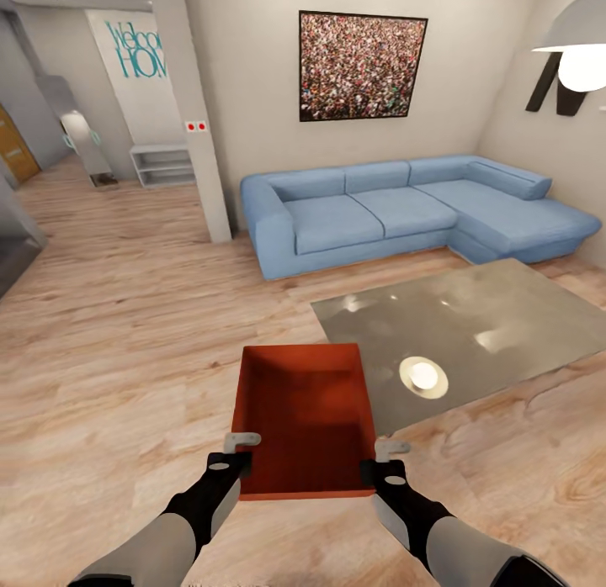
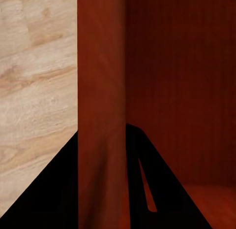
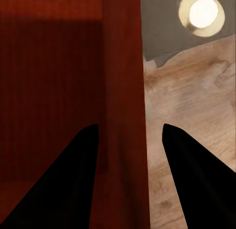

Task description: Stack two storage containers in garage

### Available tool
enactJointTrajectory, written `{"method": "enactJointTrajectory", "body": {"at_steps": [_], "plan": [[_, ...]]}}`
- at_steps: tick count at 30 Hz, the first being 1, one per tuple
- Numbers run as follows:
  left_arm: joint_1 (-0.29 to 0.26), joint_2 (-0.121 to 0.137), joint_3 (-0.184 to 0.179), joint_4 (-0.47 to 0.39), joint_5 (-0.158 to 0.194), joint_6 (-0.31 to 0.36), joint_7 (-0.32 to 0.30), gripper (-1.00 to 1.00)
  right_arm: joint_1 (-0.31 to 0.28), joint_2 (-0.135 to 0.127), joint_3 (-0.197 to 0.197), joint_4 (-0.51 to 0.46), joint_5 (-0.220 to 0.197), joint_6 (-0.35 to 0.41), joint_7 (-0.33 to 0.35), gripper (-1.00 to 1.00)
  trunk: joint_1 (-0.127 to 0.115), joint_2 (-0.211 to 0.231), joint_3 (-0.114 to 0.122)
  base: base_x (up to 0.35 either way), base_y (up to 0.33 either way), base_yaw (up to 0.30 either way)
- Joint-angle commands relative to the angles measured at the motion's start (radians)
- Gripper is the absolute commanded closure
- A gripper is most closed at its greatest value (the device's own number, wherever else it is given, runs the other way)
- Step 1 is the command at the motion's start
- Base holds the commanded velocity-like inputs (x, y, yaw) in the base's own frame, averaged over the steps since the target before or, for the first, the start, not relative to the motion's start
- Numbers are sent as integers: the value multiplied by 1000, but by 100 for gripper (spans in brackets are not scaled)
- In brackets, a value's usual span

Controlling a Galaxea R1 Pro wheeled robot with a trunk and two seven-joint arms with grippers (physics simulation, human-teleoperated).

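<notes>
One orange-red storage container (image 1: 305, 415) lies in front of me over the light wood-plank floor (image 1: 118, 351) of the living room; whether it rests on the planks I cannot tell. My left gripper (image 1: 241, 454) is shut on its left wall (image 2: 101, 91), one finger on each face. At the right wall (image 3: 125, 81) my right gripper (image 1: 380, 457) straddles the wall, with a gap between the outer finger (image 3: 196, 189) and the wall. The other container is out of view.
A low glass table (image 1: 505, 318) stands just right of the container, with a lamp's reflection (image 1: 423, 376) on it. The blue corner sofa (image 1: 396, 208) lines the far wall. A white pillar (image 1: 202, 150) and a hallway lie at the far left.
</notes>
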Motion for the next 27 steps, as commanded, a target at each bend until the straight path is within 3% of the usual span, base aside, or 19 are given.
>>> {"method": "enactJointTrajectory", "body": {"at_steps": [1,27], "plan": [[0,9,17,-5,-28,8,9,100,-1,-3,-17,26,-11,-5,-8,100,1,-2,-2,0,0,271],[0,8,17,-3,-28,9,9,100,-1,-3,-17,26,-11,-5,-8,100,1,-2,-2,0,0,270]]}}
